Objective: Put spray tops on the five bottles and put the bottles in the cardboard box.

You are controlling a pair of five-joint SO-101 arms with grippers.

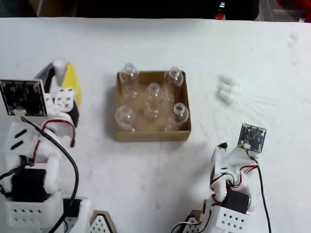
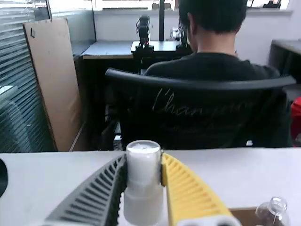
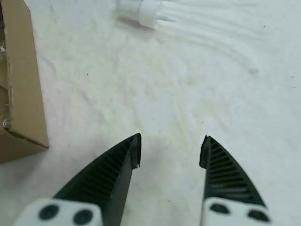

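The cardboard box point(image 1: 153, 136) sits mid-table with several clear, uncapped bottles point(image 1: 152, 99) standing in it. My left gripper point(image 1: 62, 73), to the left of the box, is shut on a white spray top point(image 2: 143, 176) held upright between its grey and yellow fingers. One bottle's neck point(image 2: 274, 210) and the box rim point(image 2: 244, 214) show beside that gripper. My right gripper point(image 3: 170, 150) hovers open over bare table, right of the box corner point(image 3: 21, 84), and shows in the high view point(image 1: 221, 148). More spray tops point(image 1: 225, 90) with thin tubes lie right of the box point(image 3: 141, 9).
The white table point(image 1: 146, 43) has free room behind and in front of the box. Both arm bases point(image 1: 34, 194) stand along the near edge. A person in a black chair point(image 2: 202, 108) sits with their back turned beyond the table's far edge.
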